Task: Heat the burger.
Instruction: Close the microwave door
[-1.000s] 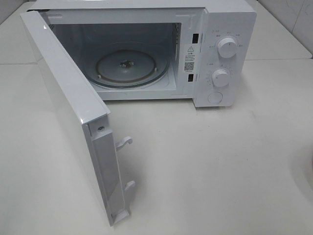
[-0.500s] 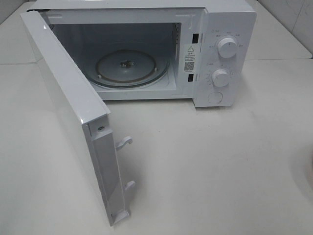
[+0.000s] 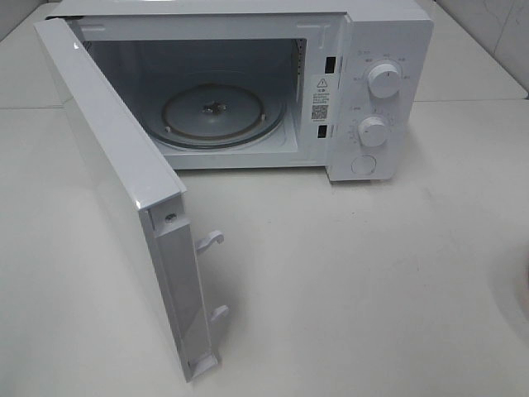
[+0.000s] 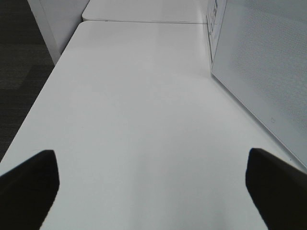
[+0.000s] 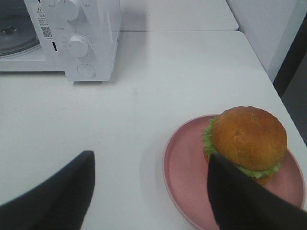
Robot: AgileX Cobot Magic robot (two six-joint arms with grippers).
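Observation:
The burger (image 5: 247,136), with a golden-brown bun and a green lettuce edge, sits on a pink plate (image 5: 184,167) on the white table, seen only in the right wrist view. My right gripper (image 5: 149,158) is open and empty just short of the plate; one finger (image 5: 240,201) overlaps the plate's near side. The white microwave (image 3: 388,33) stands at the back with its door (image 3: 107,165) swung wide open and its glass turntable (image 3: 219,112) bare. My left gripper (image 4: 149,153) is open and empty over bare table beside the door (image 4: 259,72). Neither gripper shows in the exterior high view.
The microwave's two knobs (image 3: 384,80) and front panel (image 5: 91,28) face the table. The open door juts far forward on the left. The table's right edge (image 5: 268,81) lies close to the plate. A dark floor (image 4: 19,52) lies beyond the table's left edge.

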